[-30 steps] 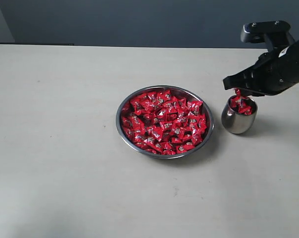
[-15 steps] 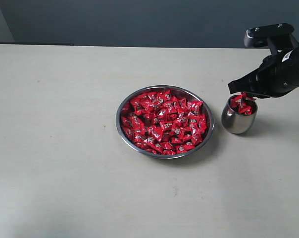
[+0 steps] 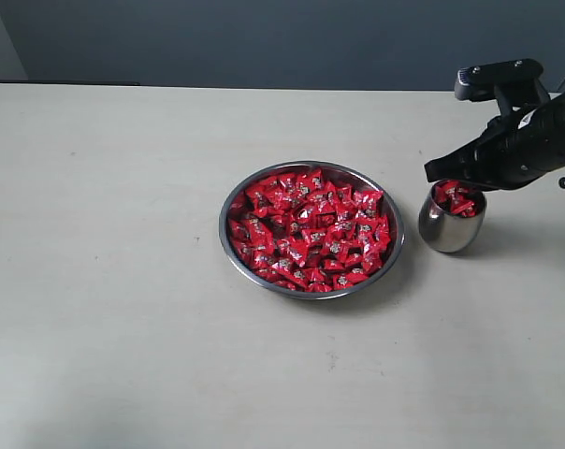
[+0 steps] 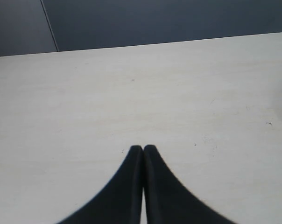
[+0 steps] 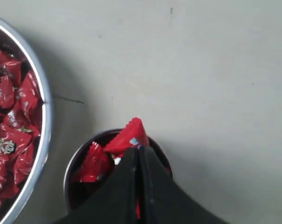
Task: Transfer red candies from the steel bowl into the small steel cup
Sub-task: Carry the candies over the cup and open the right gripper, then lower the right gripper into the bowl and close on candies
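Note:
The steel bowl [image 3: 222,234] sits mid-table, heaped with red candies [image 3: 306,229]. To its right stands the small steel cup [image 3: 448,232] with several red candies inside. My right gripper [image 3: 432,172] hovers just above the cup's mouth. In the right wrist view this gripper [image 5: 138,150] is shut on a red candy [image 5: 128,136], whose wrapper sticks out past the fingertips over the cup's mouth [image 5: 68,172]. The bowl's rim [image 5: 43,121] lies beside the cup. My left gripper [image 4: 143,148] is shut and empty over bare table, out of the exterior view.
The pale table [image 3: 123,327] stretches wide to the left and front of the bowl. A dark wall [image 3: 264,37] runs along the table's far edge. The right arm's black body [image 3: 535,131] hangs over the table's right side.
My right gripper has shifted slightly above the cup and stayed shut. The bowl and the cup have not moved.

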`<state>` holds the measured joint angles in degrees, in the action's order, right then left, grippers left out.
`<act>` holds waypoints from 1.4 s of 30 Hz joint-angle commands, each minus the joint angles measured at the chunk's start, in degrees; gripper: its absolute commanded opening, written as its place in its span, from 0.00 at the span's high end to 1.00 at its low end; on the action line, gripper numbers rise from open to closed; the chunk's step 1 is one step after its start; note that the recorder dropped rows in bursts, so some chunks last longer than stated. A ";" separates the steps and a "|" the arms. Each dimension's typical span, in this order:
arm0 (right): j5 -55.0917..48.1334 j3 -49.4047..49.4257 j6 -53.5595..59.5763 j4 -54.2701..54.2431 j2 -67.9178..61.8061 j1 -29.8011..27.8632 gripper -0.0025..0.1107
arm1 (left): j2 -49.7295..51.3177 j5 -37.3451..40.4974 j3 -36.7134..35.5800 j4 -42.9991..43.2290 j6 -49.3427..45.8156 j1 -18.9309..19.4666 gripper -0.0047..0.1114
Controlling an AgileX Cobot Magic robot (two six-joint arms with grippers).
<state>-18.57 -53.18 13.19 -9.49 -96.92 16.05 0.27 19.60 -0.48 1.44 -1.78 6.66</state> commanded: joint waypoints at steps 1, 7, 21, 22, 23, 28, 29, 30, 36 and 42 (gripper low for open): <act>-1.88 0.28 0.19 2.17 -0.30 -0.71 0.96 | -0.27 -0.31 0.48 0.11 0.09 -0.46 0.96; -2.76 0.28 0.06 2.52 -0.64 -0.71 0.73 | -0.27 -0.31 0.48 0.11 0.09 -0.46 0.96; -2.01 0.28 -0.04 -3.93 4.37 -0.36 0.63 | -0.27 -0.31 0.48 0.11 0.09 -0.46 0.96; -2.01 0.28 0.21 -5.82 5.09 0.26 0.63 | -0.27 -0.31 0.48 0.11 0.09 -0.46 0.96; -2.15 0.28 0.33 -6.47 5.68 1.06 0.63 | -0.27 -0.31 0.48 0.11 0.09 -0.46 0.96; -2.07 0.28 4.45 -9.34 6.18 9.32 0.63 | -0.27 -0.31 0.48 0.11 0.09 -0.46 0.96; -1.79 0.15 4.84 -9.86 5.76 11.62 0.63 | -0.27 -0.31 0.48 0.11 0.09 -0.46 0.96; -1.80 -0.33 4.93 -10.02 5.24 13.01 0.63 | -0.27 -0.31 0.48 0.11 0.09 -0.46 0.96; -4.61 -6.01 4.93 -10.29 -1.02 19.49 0.63 | -0.27 -0.31 0.48 0.11 0.09 -0.46 0.96; -6.81 -12.95 4.82 -11.58 -8.84 21.72 0.63 | -0.27 -0.31 0.48 0.11 0.09 -0.46 0.96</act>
<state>-24.63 -63.31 17.63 -20.18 -102.70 37.02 0.27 19.60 -0.48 1.44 -1.78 6.66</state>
